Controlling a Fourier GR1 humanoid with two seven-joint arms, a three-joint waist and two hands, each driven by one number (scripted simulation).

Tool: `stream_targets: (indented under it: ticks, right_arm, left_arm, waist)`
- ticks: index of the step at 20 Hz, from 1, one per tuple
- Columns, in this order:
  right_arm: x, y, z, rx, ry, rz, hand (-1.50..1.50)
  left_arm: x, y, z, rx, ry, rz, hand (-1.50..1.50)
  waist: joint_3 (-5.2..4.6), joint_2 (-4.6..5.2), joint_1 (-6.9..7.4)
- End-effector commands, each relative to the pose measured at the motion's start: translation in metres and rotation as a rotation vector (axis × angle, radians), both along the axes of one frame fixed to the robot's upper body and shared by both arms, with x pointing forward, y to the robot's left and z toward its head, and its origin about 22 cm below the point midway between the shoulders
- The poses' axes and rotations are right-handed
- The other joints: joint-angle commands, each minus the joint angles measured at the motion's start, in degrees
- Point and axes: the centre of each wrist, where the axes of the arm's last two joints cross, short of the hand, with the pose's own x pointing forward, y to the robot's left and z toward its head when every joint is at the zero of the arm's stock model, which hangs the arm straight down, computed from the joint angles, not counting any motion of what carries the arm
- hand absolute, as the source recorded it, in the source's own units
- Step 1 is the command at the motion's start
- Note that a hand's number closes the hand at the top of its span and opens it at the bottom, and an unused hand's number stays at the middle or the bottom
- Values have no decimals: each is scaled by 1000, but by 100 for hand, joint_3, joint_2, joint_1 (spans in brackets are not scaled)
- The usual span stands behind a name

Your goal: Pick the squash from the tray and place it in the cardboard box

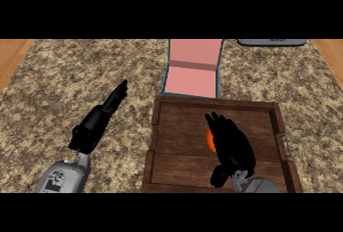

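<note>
An orange squash [210, 139] lies on the brown wooden tray [174, 158], mostly hidden by my right hand [231, 145]. That hand covers the squash from above and from the right, fingers pointing away from me; only a thin orange strip shows at its left side. I cannot see whether the fingers curl under the squash. The box [194, 68], pink inside with a teal rim, stands just beyond the tray's far edge, lid flap back. My left hand [100, 120] rests open on the counter left of the tray, fingers straight.
The speckled stone counter [80, 68] stretches left and right of the tray. A dark grey object [271, 41] sits at the far edge, right of the box. Wooden strips border the counter at both sides.
</note>
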Motion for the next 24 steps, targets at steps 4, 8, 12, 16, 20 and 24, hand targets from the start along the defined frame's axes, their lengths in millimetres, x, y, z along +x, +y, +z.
stream_targets:
  ticks: [4, 8, 12, 16, 20, 24]
  right_arm:
    - [8, -20, -26, -67, 10, -23, -150]
    - [-4, -4, -31, -82, -4, -16, -150]
    - [19, -28, -23, -72, 42, 0, 150]
    - [16, -2, -32, -72, -60, 30, 150]
    - [19, 28, -38, -88, -66, 85, 150]
    - [35, 85, -10, -106, -127, 119, 150]
  left_arm:
    - [-4, 9, -2, -4, 16, -4, 0]
    - [-7, 8, 13, -2, 8, -15, 0]
    - [4, -3, 14, -1, -1, -1, 0]
    - [-3, -4, -3, -15, 14, 2, 0]
    - [-2, 15, -10, -6, 16, -22, 0]
    - [3, 3, 5, 7, -22, -49, 0]
  waist:
    - [1, 1, 4]
    - [1, -3, 5]
    - [1, 0, 0]
    - [1, 2, 6]
    - [0, 9, 30]
    - [3, 55, 307]
